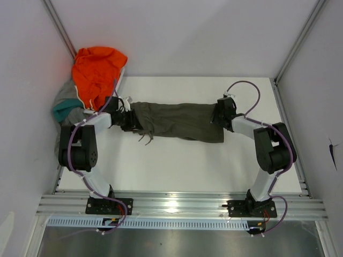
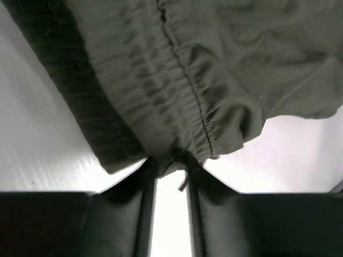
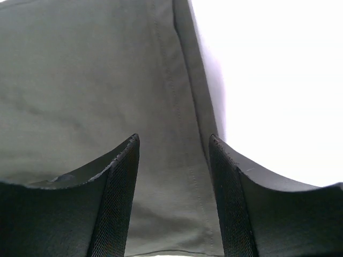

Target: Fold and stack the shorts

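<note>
The olive green shorts (image 1: 177, 120) lie in a long strip across the middle of the white table (image 1: 177, 166), with the drawstring (image 1: 144, 138) trailing at the left end. My left gripper (image 1: 127, 115) is at that waistband end. In the left wrist view its jaws (image 2: 169, 163) stand narrowly apart, with the gathered waistband (image 2: 177, 64) bunched at their tips. My right gripper (image 1: 221, 115) is over the leg end, open, with flat olive cloth (image 3: 80, 80) between its fingers (image 3: 174, 140). Grey cloth (image 1: 67, 93), perhaps the grey shorts, lies in the pile at the back left.
An orange garment (image 1: 96, 69) tops the pile in the back left corner, with a teal garment (image 1: 63, 110) at its lower edge, close to my left arm. White walls close in the table on the left, back and right. A metal rail (image 1: 177, 206) runs along the near edge.
</note>
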Action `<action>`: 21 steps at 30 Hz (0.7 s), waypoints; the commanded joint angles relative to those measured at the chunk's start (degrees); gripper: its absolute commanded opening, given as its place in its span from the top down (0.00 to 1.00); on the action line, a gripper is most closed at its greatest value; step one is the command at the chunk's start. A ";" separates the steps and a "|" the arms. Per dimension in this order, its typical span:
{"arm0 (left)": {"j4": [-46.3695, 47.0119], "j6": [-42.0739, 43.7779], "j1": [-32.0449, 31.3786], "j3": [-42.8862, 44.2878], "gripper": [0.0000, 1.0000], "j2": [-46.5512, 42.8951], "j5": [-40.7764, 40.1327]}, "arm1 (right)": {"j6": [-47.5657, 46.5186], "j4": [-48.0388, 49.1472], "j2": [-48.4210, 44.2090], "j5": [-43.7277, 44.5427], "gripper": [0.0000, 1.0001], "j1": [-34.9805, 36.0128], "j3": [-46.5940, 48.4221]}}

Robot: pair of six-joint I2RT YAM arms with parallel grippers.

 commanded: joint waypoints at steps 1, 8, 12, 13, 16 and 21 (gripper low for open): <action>1.03 -0.88 -1.18 2.39 0.75 0.63 -1.18 | 0.54 0.77 -2.22 -1.75 0.43 -0.35 -0.28; -0.72 -0.10 -1.36 5.03 1.00 0.55 -3.56 | -0.60 -1.96 1.47 -3.77 0.44 -0.62 0.69; -1.95 1.31 -1.27 5.47 0.99 -1.29 -4.53 | -0.96 -2.92 3.85 -5.17 0.45 -1.14 1.21; -2.48 1.75 -1.18 6.34 1.00 -1.56 -4.70 | -1.05 -3.27 4.46 -5.35 0.45 -1.23 1.47; -5.46 3.33 -0.83 7.57 1.00 -1.83 -4.97 | -1.22 -4.51 6.22 -5.62 0.46 -1.76 2.62; -9.24 7.11 0.31 8.89 1.00 -2.18 -4.43 | -2.01 -6.44 8.68 -5.44 0.48 -2.46 4.11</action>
